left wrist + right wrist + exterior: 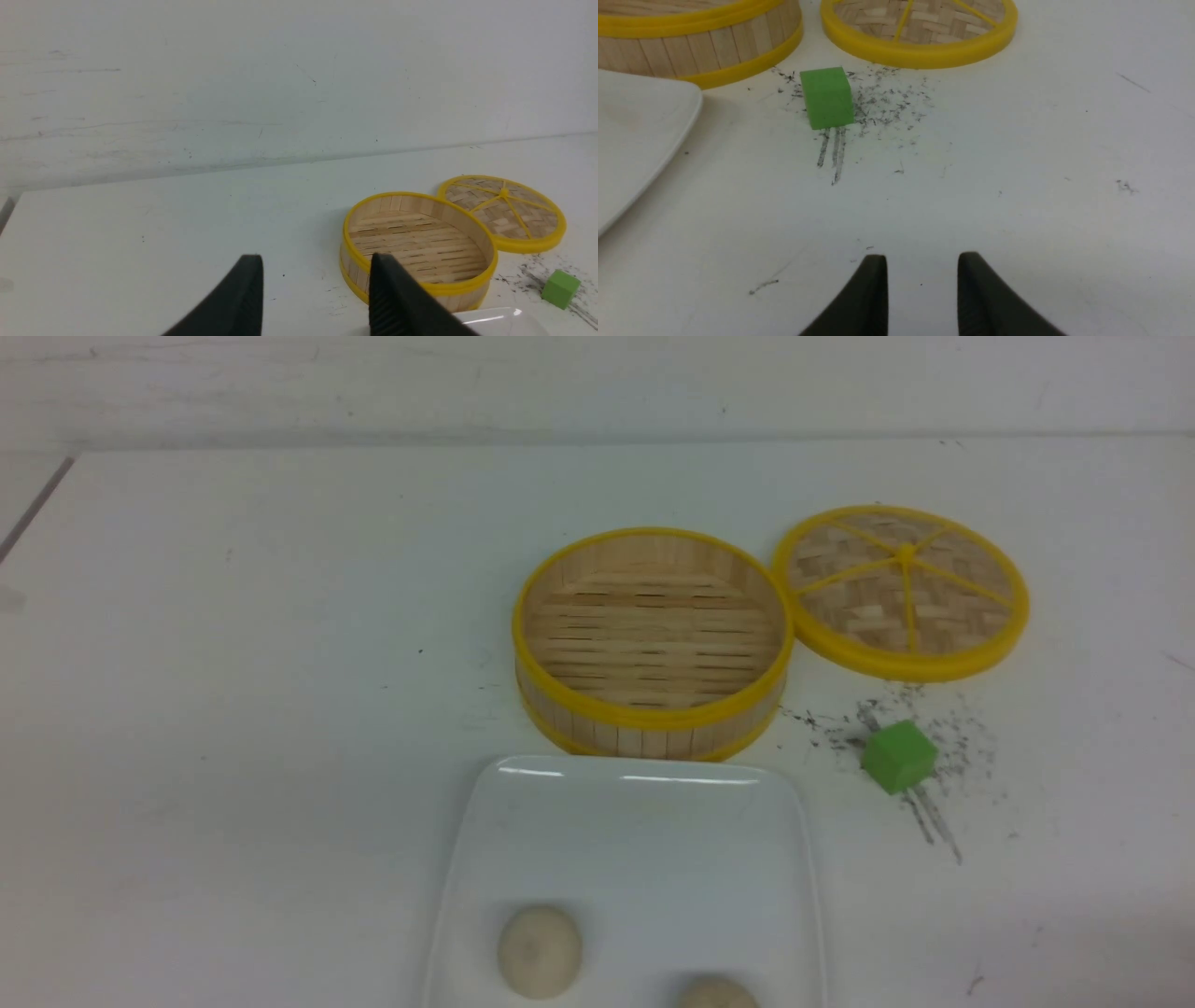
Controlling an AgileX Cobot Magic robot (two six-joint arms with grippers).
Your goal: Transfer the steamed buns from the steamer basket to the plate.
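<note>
Where the buns lie: I see the first steamed bun [540, 952] and the second steamed bun [717, 994] both on the plate [644, 840], at its near end. The front view's lower edge cuts off part of the second.
Steamer basket [653, 735]: upright on the table [233, 709], just beyond the plate's far rim; only its slatted floor shows inside.
Lid [903, 588]: flat on the table at the basket's right. I cannot tell whether the two rims touch or only nearly touch.
Green cube [898, 756]: on scuffed table, right of the plate, nearer the robot than the lid.
Left gripper [316, 259]: my wrist view shows its fingers spread apart, holding nothing, raised over the table, with the basket beyond.
Right gripper [922, 256]: fingers parted, nothing between them, low over bare table, the cube ahead.
</note>
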